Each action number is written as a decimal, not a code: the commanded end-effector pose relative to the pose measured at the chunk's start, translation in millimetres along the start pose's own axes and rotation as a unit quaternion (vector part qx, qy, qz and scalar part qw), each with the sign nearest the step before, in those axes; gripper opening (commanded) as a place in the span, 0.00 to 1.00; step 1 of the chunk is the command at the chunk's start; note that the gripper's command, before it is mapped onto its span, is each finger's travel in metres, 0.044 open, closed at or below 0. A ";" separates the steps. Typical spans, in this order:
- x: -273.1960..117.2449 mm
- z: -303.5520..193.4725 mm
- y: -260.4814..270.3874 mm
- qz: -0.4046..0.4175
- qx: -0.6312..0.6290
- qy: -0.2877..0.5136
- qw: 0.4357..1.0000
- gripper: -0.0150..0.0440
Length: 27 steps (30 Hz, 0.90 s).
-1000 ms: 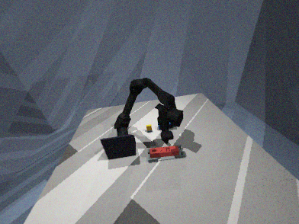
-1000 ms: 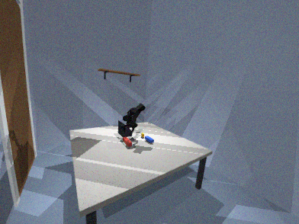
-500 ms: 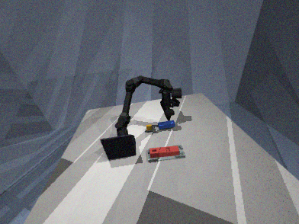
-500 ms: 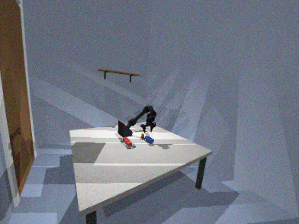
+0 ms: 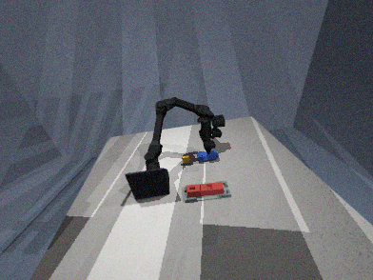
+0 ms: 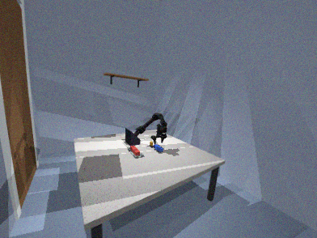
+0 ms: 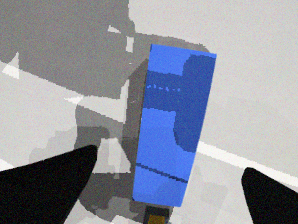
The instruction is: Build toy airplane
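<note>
Looks like wing time: fuselage [image 5: 205,190] [image 6: 135,150]'s in the cradle [image 5: 227,195] [image 6: 141,155], gripper [image 5: 209,151] [image 6: 158,141] [image 7: 172,165]'s spread empty over the blue wing [image 5: 207,156] [image 6: 158,148] [image 7: 170,130], so next lower and pinch it.

The pale table [image 5: 266,205] [image 6: 150,178] carries the grey jig [image 5: 227,195].

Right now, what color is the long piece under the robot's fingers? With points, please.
The wing [image 5: 207,155] [image 6: 158,148] [image 7: 165,135] is blue, clearest in the wrist view.

Brown wall shelf [image 6: 126,77]; brown door [image 6: 15,97].
</note>
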<state>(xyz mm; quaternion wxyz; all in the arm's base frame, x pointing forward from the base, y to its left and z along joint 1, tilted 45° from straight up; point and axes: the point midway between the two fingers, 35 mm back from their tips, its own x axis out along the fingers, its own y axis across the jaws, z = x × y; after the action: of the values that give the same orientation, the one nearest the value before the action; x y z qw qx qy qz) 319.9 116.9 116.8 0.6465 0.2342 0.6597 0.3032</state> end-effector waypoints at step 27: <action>50.6 1.1 1.2 0.003 0.001 -0.003 1.000 1.00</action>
<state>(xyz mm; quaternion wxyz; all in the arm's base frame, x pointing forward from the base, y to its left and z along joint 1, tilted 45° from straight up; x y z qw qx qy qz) 319.9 148.4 86.4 0.6498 0.2364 0.6556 0.3035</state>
